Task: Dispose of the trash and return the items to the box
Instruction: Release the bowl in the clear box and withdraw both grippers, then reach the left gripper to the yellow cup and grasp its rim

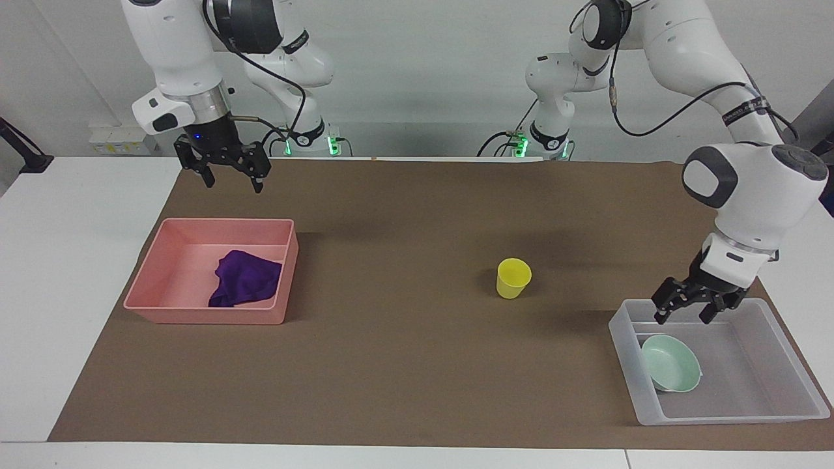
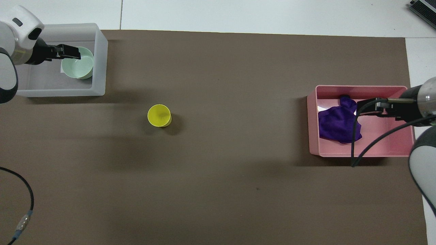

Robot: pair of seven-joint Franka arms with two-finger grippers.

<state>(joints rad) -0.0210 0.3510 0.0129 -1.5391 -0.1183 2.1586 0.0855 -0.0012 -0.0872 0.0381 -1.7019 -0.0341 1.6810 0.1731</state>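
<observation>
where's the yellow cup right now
The cup stands upright on the brown mat, mid-table, toward the left arm's end, nearer the clear box holding the bowl than the pink tray.

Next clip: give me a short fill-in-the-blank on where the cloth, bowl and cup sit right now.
1. The purple cloth lies in the ____ tray.
2. The green bowl rests in the clear box, while the ____ cup stands on the brown mat outside both containers.
3. The left claw hangs open over the ____.
4. The right claw is open and holds ____.

Missing words: pink; yellow; clear box; nothing
</observation>
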